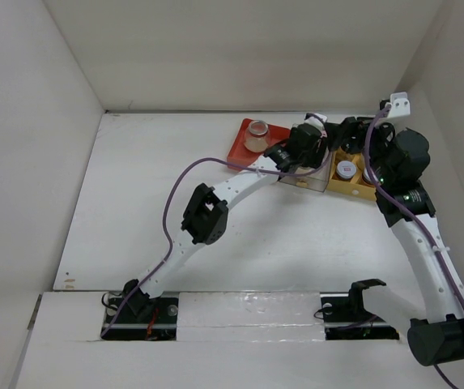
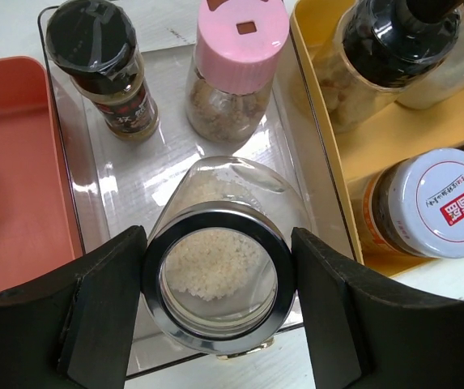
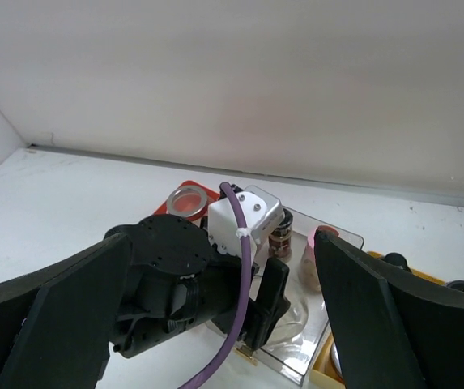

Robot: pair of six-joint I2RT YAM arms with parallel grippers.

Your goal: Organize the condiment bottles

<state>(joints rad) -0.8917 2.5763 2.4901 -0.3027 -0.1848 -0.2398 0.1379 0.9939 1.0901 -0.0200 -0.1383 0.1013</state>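
White walls enclosed the white surface (image 1: 151, 211). Near its far edge, toward the right corner, the extended left arm's end effector (image 2: 219, 312) clamped a silver-rimmed jar of white grains (image 2: 223, 190) over the clear tray (image 2: 295, 130), probably to stand it beside the pink-lidded jar (image 2: 236, 65). The right end effector (image 3: 219, 259) hovered close by, fingers apart and empty.

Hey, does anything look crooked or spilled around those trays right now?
The silver-rimmed jar of white granules, held in the jaws of the left gripper at the clear tray, leans toward the camera, while the pink-lidded jar and black-lidded jar behind it stand upright. No spill shows.
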